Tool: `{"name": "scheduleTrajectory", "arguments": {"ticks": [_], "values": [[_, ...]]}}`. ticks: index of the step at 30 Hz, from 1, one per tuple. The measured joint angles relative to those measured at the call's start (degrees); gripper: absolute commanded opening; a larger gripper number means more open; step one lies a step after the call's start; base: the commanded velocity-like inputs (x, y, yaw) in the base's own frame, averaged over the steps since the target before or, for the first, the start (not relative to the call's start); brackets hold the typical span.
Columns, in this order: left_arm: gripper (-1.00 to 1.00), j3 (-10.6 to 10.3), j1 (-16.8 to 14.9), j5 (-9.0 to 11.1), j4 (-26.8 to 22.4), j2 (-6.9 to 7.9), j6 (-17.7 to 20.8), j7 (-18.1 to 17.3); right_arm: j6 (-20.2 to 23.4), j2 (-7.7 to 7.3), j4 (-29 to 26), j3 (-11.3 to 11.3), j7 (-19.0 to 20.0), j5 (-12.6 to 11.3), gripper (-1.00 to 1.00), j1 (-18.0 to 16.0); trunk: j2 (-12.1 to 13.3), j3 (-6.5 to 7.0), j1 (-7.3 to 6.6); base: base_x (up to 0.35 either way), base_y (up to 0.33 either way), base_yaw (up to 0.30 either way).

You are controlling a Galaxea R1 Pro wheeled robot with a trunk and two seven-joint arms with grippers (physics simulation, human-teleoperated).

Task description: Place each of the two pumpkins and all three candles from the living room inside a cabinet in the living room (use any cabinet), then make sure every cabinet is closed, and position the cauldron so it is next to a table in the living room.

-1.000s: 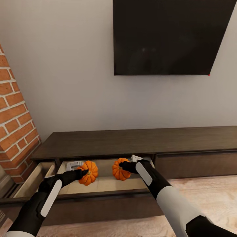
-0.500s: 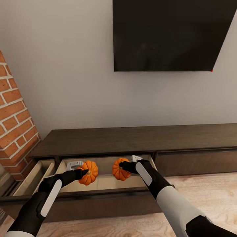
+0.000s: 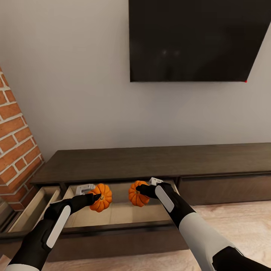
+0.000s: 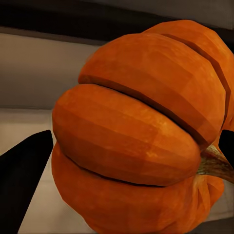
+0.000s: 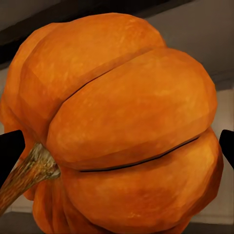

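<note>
Pumpkins hang over the open cabinet drawer, gripped by left claw and right claw.

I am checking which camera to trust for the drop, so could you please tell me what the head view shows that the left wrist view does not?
Head view alone: both arms, the right gripper shut on its pumpkin, the cabinet's open drawer below, the TV and brick column.
Left wrist view alone: the ribs and stem up close, with a dark fingertip at the side.
Both: the left pumpkin, held by the left gripper over the pale drawer interior.
</note>
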Motion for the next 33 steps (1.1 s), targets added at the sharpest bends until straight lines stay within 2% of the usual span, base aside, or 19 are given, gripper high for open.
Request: {"name": "scheduleTrajectory", "arguments": {"ticks": [10,33], "values": [[-1.00,0.0,0.0,0.0,-0.1,0.00,0.0,0.0,0.0,0.00,0.0,0.0,0.0,0.0,-1.00,0.0,0.0,0.00,0.01,0.010,0.000,0.000],[-1.00,0.2,0.0,-0.2,0.3,0.00,0.1,0.2,0.0,0.00,0.0,0.0,0.0,0.0,-1.00,0.0,-0.3,-4.88,0.57,0.000,0.000,0.000]]}}
